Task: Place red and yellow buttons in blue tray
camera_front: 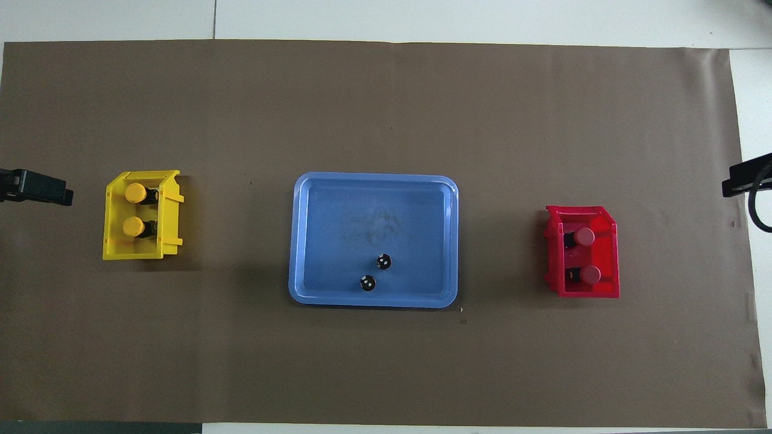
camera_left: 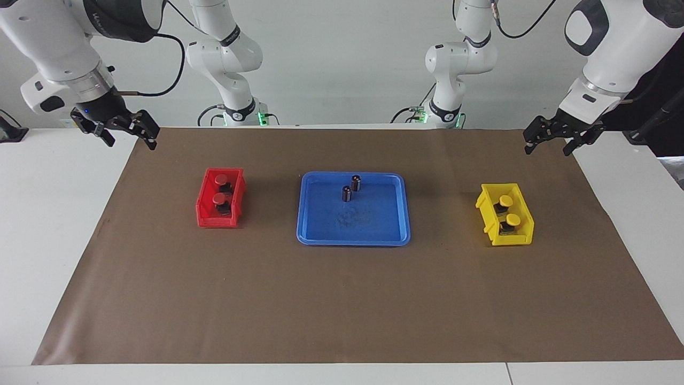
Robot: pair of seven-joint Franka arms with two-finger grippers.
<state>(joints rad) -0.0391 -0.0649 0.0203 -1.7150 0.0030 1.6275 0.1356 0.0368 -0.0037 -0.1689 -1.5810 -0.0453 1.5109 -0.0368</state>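
While both grippers hang spread and empty—left gripper [camera_left: 553, 140], right gripper [camera_left: 125, 132]—the red buttons [camera_left: 221, 190] and yellow buttons [camera_left: 507, 210] sit in bins well apart from them, outside the blue tray [camera_left: 320, 235].

Blue tray [camera_left: 312, 235] sits mid-table; its floor is bare across the part farther from the robots. Two dark cylinders [camera_left: 351, 188] stand upright in the part nearer the robots, close together, an obstacle there. Red buttons [camera_left: 221, 190] fill the red bin [camera_left: 202, 206], yellow buttons [camera_left: 506, 209] fill the yellow bin [camera_left: 487, 216]; bin walls hem both pairs, tops exposed. Brown mat [camera_left: 342, 305] between bins and tray lies unobstructed. Left end effector [camera_left: 556, 140] and right end effector [camera_left: 128, 133], both with fingers spread, hang by the mat's side edges, well apart from bins.
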